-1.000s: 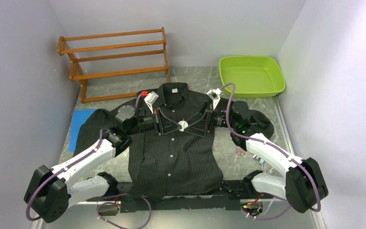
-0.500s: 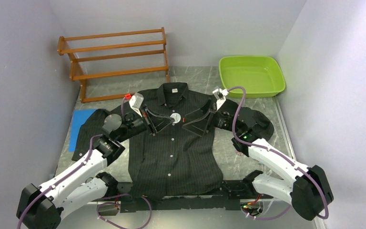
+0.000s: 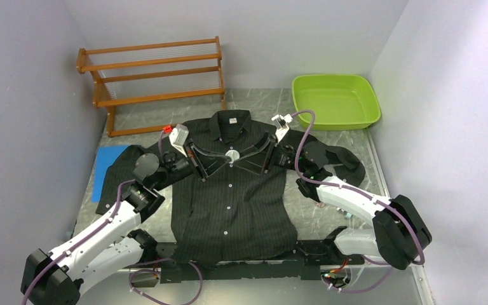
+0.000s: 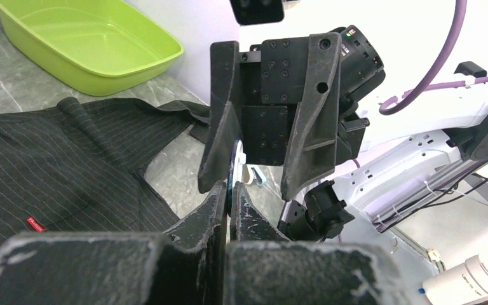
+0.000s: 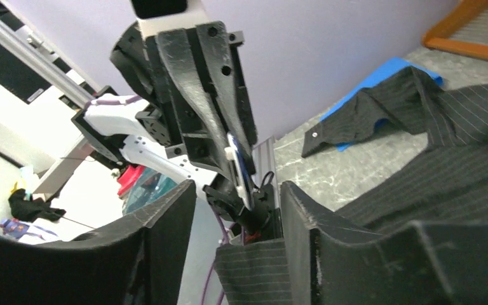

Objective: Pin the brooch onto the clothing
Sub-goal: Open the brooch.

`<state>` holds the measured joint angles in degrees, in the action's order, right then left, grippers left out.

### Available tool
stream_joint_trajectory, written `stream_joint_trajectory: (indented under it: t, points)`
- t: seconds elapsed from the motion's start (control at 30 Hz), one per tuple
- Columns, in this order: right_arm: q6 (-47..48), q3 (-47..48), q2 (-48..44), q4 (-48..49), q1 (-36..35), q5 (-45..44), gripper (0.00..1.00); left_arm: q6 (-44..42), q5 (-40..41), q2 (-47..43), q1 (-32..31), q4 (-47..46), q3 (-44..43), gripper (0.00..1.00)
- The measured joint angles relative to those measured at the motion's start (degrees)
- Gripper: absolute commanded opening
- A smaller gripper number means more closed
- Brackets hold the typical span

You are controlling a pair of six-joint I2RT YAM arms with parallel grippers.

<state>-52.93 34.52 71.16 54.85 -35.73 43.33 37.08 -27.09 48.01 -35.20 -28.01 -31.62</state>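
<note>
The clothing, a black pinstriped shirt (image 3: 229,210), lies flat on the table with its collar at the far end. Above its chest, my left gripper (image 3: 229,156) is shut on the brooch (image 3: 232,155), a small pale round disc. The left wrist view shows that brooch (image 4: 234,166) edge-on, standing up from the pressed-together fingertips. My right gripper (image 3: 246,155) faces the left one, open, one jaw on each side of the disc without touching it. From the right wrist, the brooch (image 5: 241,171) sits in the gap, with a strip of pinstriped cloth (image 5: 267,273) below it.
A green plastic tub (image 3: 335,101) stands at the back right. A wooden two-shelf rack (image 3: 155,82) stands at the back left. A blue sheet (image 3: 105,168) lies under the shirt's sleeve on the left. Walls close in on both sides.
The left gripper carried the brooch up towards the collar. The right gripper swung away, then came back to straddle the brooch, its jaws narrower than half a second ago.
</note>
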Motion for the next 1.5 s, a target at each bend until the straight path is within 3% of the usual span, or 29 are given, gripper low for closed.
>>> stream_joint_trajectory:
  t: [0.07, 0.3, 0.53, 0.93, 1.0, 1.23, 1.33, 1.5]
  points:
    - [-0.02, 0.76, 0.17, 0.68, -0.72, -0.04, 0.28, 0.0, 0.0, -0.22, 0.0, 0.07, 0.0, 0.03]
    - [0.59, 1.92, 1.66, 1.25, -2.21, -1.33, 0.01, 0.11, -0.04, -0.94, 0.26, 0.17, 0.0, 0.03]
    - [4.66, 4.68, 1.92, -4.37, -2.58, -1.51, 0.0, -0.09, 0.63, -1.44, 0.98, 1.44, -0.04, 0.03]
    - [21.57, 17.11, 3.15, -35.34, -3.72, -1.9, 0.0, -4.63, 4.11, -2.78, 1.9, 11.87, -1.64, 0.02]
    - [24.2, 18.27, 3.15, -39.58, -4.13, -2.64, 0.09, -4.96, 3.96, -2.78, 1.9, 13.31, -1.64, 0.03]
    - [29.62, 19.69, 2.67, -47.56, -4.7, -6.03, 0.7, -6.08, 2.32, -2.75, 1.64, 15.47, -1.64, 0.03]
    - [30.53, 17.46, 0.61, -47.78, -4.5, -7.56, 0.81, -6.21, 1.22, -2.75, 1.11, 15.08, -1.88, 0.03]
    - [30.8, 12.33, -4.55, -46.53, -4.55, -8.61, 0.9, -6.19, -0.57, -2.86, 0.35, 12.39, -2.71, 0.03]
